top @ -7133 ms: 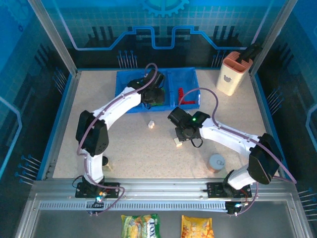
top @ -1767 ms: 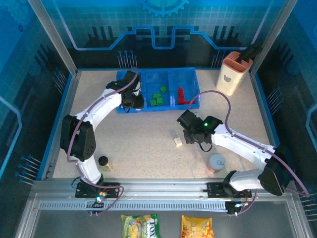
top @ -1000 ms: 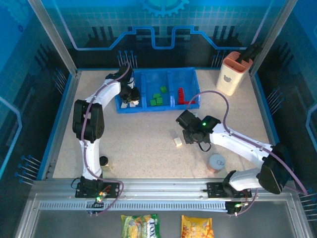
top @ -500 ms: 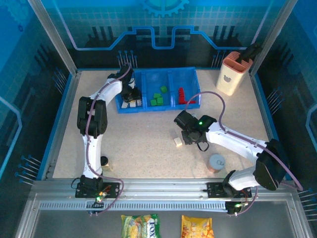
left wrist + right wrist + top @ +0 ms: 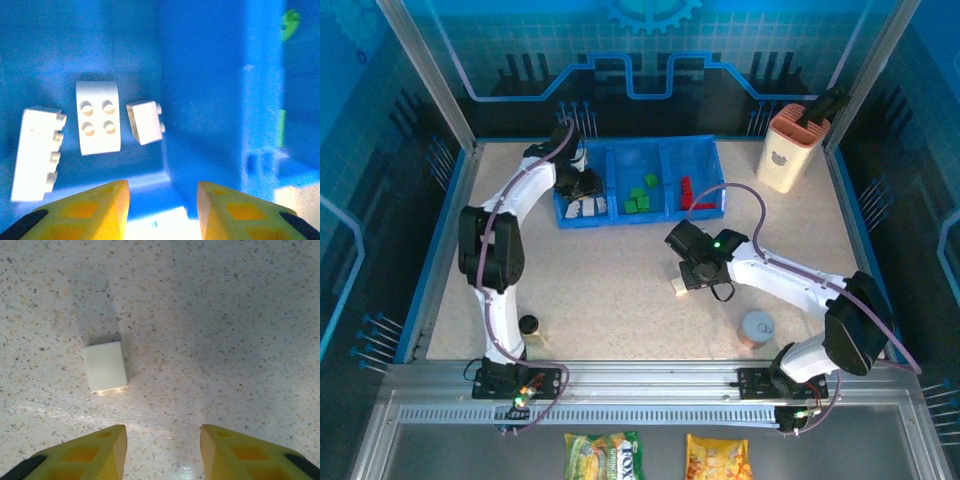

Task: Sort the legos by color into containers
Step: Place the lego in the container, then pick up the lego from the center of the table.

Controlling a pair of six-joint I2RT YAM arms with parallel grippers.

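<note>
Lying smooth face up on the bare speckled table (image 5: pixel 600 290), the small cream plastic building brick (image 5: pixel 105 367) is sitting well apart from the low blue plastic three-compartment tray (image 5: pixel 650 219). I am judging it light, rigid and hard-shelled, unlikely to deform or break. Its glossy faces are looking slippery, so a skewed pinch could squirt it sideways. I am planning to take it across two opposing flat side walls, centred and square to them, with the pads low enough to keep it from tipping.

The right gripper (image 5: pixel 161 435) is hovering just beside the brick, offset to one side. Its yellow fingers are standing parted with nothing between them. The left gripper (image 5: pixel 162 187) is hanging over the tray's left compartment, its fingers likewise parted and empty. Three white bricks (image 5: pixel 98 117) are lying loose on the compartment floor beneath it. Green bricks (image 5: pixel 638 198) are occupying the middle compartment and red bricks (image 5: pixel 688 190) the right one.

Against the earliest overhead frame, I am noting two changes. Two pale bricks were then lying on the table, and now I am seeing one. The left arm, then over the tray's middle, is now reaching over the left compartment, while the right gripper has edged closer to the remaining brick than it was two seconds ago.
</note>
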